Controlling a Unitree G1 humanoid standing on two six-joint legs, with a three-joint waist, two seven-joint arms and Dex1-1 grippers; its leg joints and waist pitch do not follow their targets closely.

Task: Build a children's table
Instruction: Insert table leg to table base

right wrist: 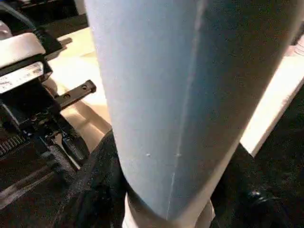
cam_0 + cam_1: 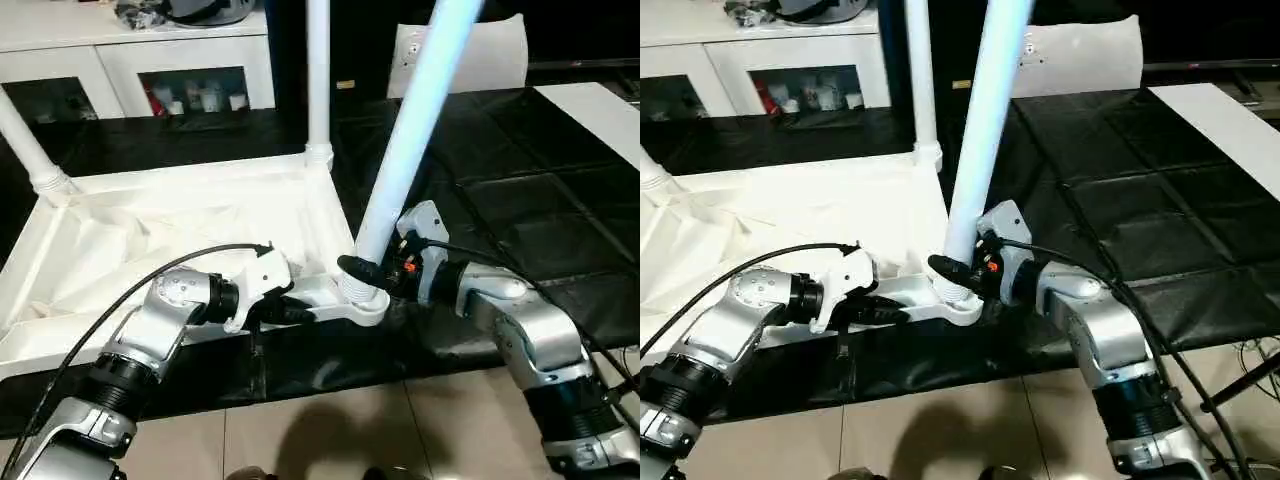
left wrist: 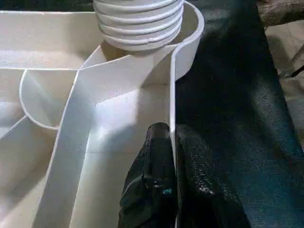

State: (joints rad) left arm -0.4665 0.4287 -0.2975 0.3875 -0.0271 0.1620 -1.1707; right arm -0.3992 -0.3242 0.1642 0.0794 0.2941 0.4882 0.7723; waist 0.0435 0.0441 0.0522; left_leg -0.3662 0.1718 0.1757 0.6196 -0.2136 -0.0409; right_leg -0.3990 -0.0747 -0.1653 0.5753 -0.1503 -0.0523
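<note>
The table top (image 2: pixel 190 230) lies upside down on a black-covered table, its ribbed underside turned up. Two legs are already seated: one upright in the far corner socket (image 2: pixel 318 80), another at the far left corner (image 2: pixel 25 140), slanting in the head view. A third leg (image 2: pixel 415 120) is being set into the near corner socket (image 2: pixel 362 300), just in front of the right tool (image 2: pixel 375 272). Its ribbed foot is seen sitting in the socket cup in the left wrist view, but the leg leans markedly away from upright, so it is judged not yet properly home.

The right tool is held about half open, its fingers clasped around the lower end of this leg just above the socket. The left tool (image 2: pixel 300 312) is nearly closed, its fingers (image 3: pixel 156 180) pinched on the thin rim wall of the top (image 3: pixel 172 118), a little short of the same socket, so that the top is steadied.

The near left corner is out of view to the left, and no fourth leg is made out. What is judged to remain: the third leg straightened and pressed in, the fourth fitted, and the table turned onto its feet.
</note>
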